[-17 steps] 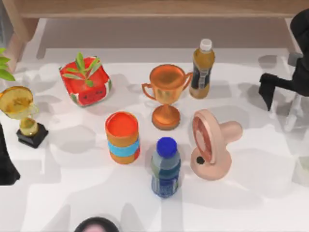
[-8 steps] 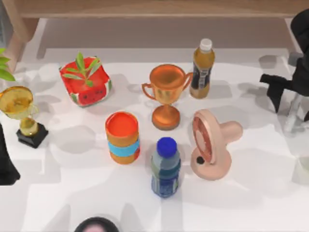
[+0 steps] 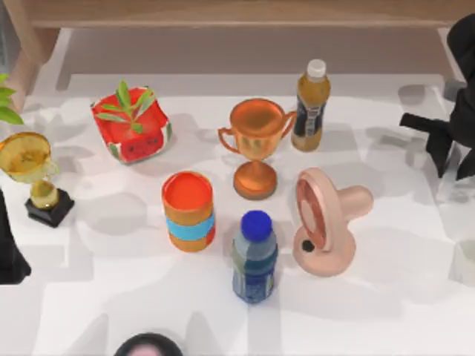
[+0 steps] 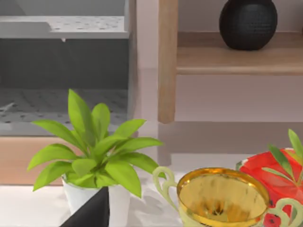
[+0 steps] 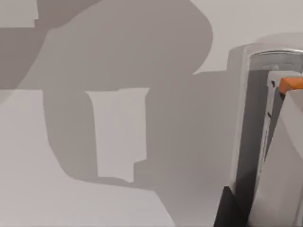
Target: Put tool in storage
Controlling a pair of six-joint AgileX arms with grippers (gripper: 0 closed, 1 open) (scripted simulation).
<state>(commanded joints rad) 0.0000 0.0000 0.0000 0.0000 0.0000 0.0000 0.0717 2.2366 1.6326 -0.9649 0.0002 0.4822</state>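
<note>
The tool [image 3: 445, 191], a slender whitish-grey thing, lies near the table's right edge and is mostly covered from above by my right gripper [image 3: 454, 167]. The gripper's two black fingers have closed in on the tool from either side. In the right wrist view the tool [image 5: 262, 142] is a close grey-white body with an orange tip, lying on the white table. My left arm [image 3: 9, 248] stays parked at the left edge. A wooden shelf unit [image 3: 237, 13] runs along the back; I cannot tell whether it is the storage.
The pink fan [image 3: 326, 222], blue-capped bottle [image 3: 254, 256], orange can [image 3: 188, 211], copper trophy [image 3: 256, 144], amber bottle [image 3: 310, 107], watermelon planter [image 3: 132, 126] and gold trophy [image 3: 33, 174] stand across the table. A potted plant [image 4: 94, 151] stands beside the left wrist.
My right gripper has stayed in place over the tool while its fingers closed in on it. Nothing else has shifted.
</note>
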